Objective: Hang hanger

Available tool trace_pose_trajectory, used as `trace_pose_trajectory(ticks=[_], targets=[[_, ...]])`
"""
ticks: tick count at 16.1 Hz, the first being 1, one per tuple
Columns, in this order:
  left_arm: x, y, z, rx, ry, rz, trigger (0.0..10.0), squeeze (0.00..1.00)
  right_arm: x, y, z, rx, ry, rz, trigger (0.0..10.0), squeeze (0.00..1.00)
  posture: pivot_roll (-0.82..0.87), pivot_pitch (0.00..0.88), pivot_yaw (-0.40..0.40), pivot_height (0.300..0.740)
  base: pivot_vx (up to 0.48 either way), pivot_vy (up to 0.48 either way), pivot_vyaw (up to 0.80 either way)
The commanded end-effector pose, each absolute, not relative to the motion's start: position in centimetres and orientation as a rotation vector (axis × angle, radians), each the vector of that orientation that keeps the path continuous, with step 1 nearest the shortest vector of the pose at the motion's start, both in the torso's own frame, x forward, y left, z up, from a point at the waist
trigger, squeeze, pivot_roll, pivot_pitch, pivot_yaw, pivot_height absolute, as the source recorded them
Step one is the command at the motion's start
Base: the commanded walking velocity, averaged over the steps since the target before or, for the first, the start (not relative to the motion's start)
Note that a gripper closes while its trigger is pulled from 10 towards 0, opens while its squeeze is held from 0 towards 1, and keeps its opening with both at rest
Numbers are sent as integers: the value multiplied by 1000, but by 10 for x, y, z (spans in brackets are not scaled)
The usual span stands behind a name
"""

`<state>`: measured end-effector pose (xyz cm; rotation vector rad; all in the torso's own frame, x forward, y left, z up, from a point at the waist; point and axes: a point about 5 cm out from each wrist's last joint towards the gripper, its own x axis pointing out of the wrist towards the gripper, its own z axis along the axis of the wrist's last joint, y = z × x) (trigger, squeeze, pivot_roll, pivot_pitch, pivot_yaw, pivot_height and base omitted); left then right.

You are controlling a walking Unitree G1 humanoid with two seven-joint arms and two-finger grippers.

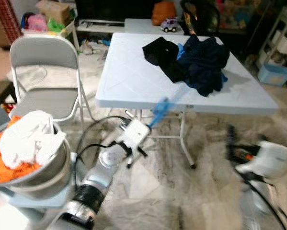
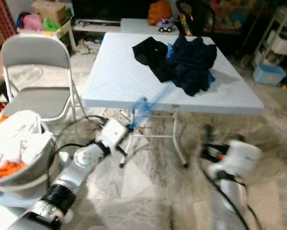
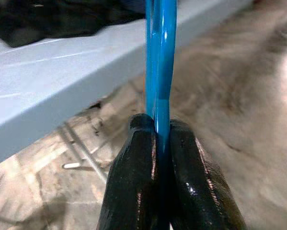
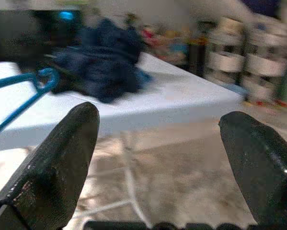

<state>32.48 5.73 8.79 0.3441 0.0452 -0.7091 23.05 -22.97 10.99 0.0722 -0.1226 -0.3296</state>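
1. A white folding table (image 1: 133, 81) stands in the middle of a cluttered room, on a pale marbled floor (image 1: 181, 191).
2. A heap of dark clothes (image 1: 200, 62) lies on the far right part of the tabletop: a navy garment, with a black piece (image 1: 160, 51) just to its left.
3. A blue hanger (image 1: 158, 111) is at the near edge of the table, slanting from below the edge up toward the clothes. It is motion-blurred in the head views.
4. The left gripper (image 3: 161, 143) is clenched on the lower end of the hanger, which is pinched tight between its two black fingers (image 3: 133, 191). In the head view this gripper (image 1: 150, 123) is just below and in front of the table's near edge.
5. The left arm (image 1: 100, 177) reaches up from the near left, with black cables looped beside it.
6. The right gripper (image 4: 157, 158) is spread wide and holds nothing. It is on the right, at about the height of the tabletop, well apart from the hanger, and points toward the table; the hanger's hook (image 4: 47, 79) shows beyond it.
7. A grey folding chair (image 1: 45, 72) stands left of the table.
8. A metal bowl (image 1: 42, 177) at the near left holds white cloth (image 1: 30, 136) over something orange.
9. Boxes, toys and shelves crowd the far side of the room.
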Motion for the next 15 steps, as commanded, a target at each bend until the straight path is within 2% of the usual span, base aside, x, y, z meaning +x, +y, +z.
trace_pose_trajectory(ticks=[1, 5, 8, 10, 11, 13, 15], targets=[[329, 52, 95, 367, 22, -759, 10000, 0, 226, -235, 108, 98, -132, -391, 10000, 0, 104, 0, 0, 740, 0, 0, 0], [324, 39, 85, 409, 39, -910, 10000, 0, 213, -234, 98, 80, -113, -434, 10000, 0, 57, 0, 46, 740, 0, 0, 0], [325, 36, 81, 532, 87, -1035, 10000, 0, 208, -248, 110, -118, -84, -249, 10000, 0, 57, 0, 5, 740, 0, 0, 0], [329, 46, 83, 600, 114, -1093, 10000, 0, 209, -270, 134, -286, -69, -67, 10000, 0, 60, 0, -36, 740, 0, 0, 0], [329, 54, 82, 667, 119, -1141, 10000, 0, 213, -277, 148, -409, -39, 86, 10000, 0, 62, 0, -46, 740, 0, 0, 0], [327, 61, 84, 792, 83, -1231, 10000, 0, 223, -276, 164, -522, 31, 358, 10000, 0, 66, 6, -69, 740, 0, 0, 0], [326, 61, 86, 852, 52, -1283, 10000, 0, 230, -267, 167, -575, 83, 525, 10000, 0, 70, 12, -75, 740, 0, 0, 0]])
